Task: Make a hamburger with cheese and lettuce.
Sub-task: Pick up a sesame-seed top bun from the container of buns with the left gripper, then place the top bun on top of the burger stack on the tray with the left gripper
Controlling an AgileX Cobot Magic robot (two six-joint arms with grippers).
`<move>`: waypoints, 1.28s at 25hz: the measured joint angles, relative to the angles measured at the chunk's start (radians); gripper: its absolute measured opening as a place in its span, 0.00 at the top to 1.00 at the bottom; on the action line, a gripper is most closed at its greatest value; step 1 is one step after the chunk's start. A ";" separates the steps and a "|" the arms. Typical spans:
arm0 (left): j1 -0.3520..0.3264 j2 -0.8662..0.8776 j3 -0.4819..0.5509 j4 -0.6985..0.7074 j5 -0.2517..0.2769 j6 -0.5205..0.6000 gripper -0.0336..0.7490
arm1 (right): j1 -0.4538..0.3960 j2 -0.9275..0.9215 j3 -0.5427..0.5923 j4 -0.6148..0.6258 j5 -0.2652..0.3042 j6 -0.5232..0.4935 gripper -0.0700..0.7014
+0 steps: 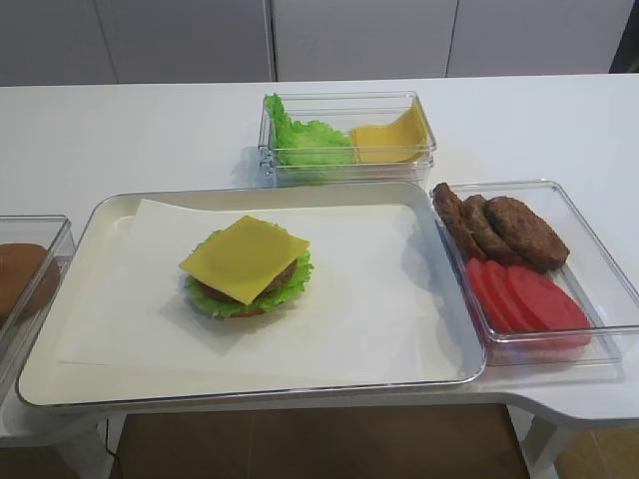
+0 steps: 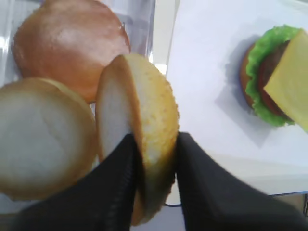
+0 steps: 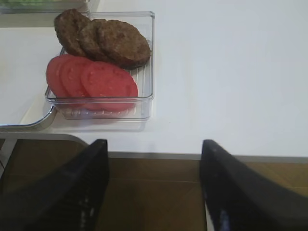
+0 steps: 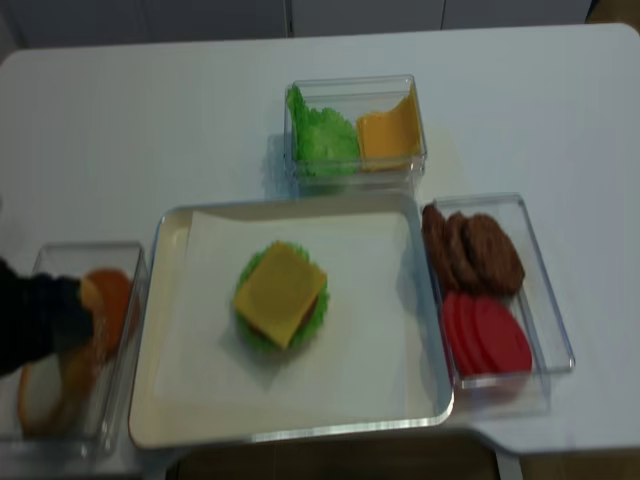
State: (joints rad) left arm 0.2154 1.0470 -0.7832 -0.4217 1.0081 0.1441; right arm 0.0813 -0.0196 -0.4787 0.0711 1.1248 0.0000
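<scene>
While left hand [image 2: 154,159] pinches bun half [image 2: 144,144], right hand [image 3: 154,183] spread, hamburger [image 1: 247,267] apart.

Left fingers [image 2: 126,179] stand either side of a bun half [image 2: 144,144] held on edge, with two more bun halves [image 2: 67,43] left of and beyond them in a bin [image 4: 60,262]. Right of the fingers, on the tray [image 1: 60,384], lies the hamburger [image 1: 248,267]: lettuce [image 1: 215,299] beneath, cheese [image 1: 245,257] on top. Right fingers [image 3: 77,192] hang before the table [image 3: 231,72] edge; a bin of patties [image 3: 103,41] and tomato slices [image 3: 91,79] lies beyond, to their left.
</scene>
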 joint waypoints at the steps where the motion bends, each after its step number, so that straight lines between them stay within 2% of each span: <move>1: 0.000 -0.007 -0.014 0.002 0.002 0.000 0.72 | 0.000 0.000 0.000 0.000 0.000 0.000 0.33; 7: 0.000 -0.018 -0.094 -0.046 0.027 0.000 0.72 | 0.000 0.000 0.000 0.000 0.000 0.000 0.33; 19: 0.000 0.001 -0.097 -0.486 0.025 0.186 0.72 | 0.000 0.000 0.000 0.000 0.000 0.000 0.33; 23: -0.030 0.055 -0.097 -0.578 0.018 0.242 0.72 | 0.000 0.000 0.000 0.000 0.000 0.000 0.33; 28: -0.086 0.127 -0.097 -0.604 0.018 0.306 0.72 | 0.000 0.000 0.000 0.000 0.000 0.000 0.33; 32: -0.096 0.187 -0.097 -0.678 0.017 0.373 0.72 | 0.000 0.000 0.000 0.000 0.000 0.000 0.33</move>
State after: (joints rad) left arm 0.1196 1.2337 -0.8805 -1.0996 1.0250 0.5167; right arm 0.0813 -0.0196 -0.4787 0.0711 1.1248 0.0000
